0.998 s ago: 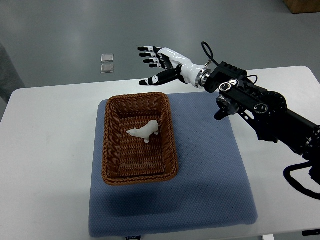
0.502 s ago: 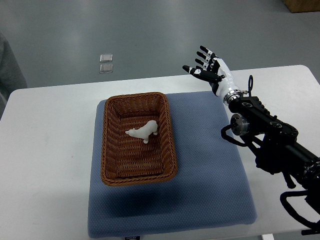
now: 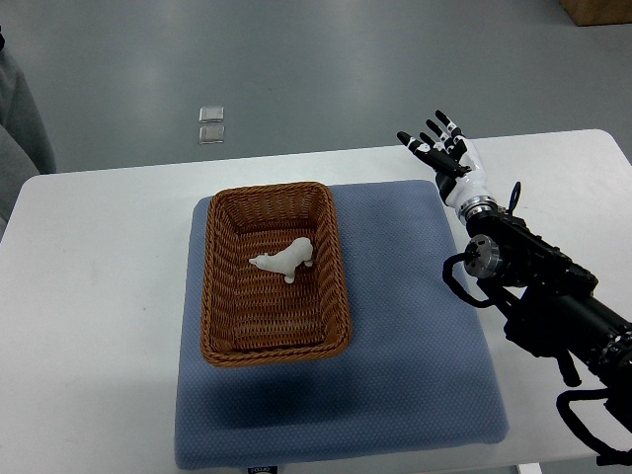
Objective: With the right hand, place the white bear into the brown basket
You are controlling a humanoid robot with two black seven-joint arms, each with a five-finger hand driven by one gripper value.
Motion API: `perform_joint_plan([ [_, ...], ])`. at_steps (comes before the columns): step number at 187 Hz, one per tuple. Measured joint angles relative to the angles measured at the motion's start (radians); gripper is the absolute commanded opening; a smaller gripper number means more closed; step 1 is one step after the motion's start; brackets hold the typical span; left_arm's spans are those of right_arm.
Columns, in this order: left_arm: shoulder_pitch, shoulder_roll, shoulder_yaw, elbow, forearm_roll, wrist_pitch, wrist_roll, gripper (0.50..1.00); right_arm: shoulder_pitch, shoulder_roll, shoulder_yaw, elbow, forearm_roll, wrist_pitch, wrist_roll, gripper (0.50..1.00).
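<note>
The white bear (image 3: pixel 284 260) lies on its side inside the brown wicker basket (image 3: pixel 273 342), in the basket's upper middle. The basket stands on a blue-grey mat (image 3: pixel 405 326) on the white table. My right hand (image 3: pixel 441 151) is open and empty, fingers spread, raised over the table's far edge to the right of the basket and well apart from it. Its black arm runs down to the lower right corner. The left arm does not show.
The white table (image 3: pixel 89 296) extends around the mat on both sides. Two small clear squares (image 3: pixel 210 123) lie on the grey floor beyond the table. A person's grey sleeve (image 3: pixel 15 118) shows at the upper left edge. A brown box corner (image 3: pixel 597 10) shows at the top right.
My right hand has swung from above the basket's far rim to the right and back toward my side, staying open and empty. The bear stays in the basket.
</note>
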Motion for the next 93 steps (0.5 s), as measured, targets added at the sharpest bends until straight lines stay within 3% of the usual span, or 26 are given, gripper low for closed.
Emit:
perform_joint_plan([
  [93,0.000,0.000,0.000,0.000,0.000,0.000,0.000,1.000,-0.030,0.006,0.046,-0.003,0.092,-0.030,0.049,0.921],
])
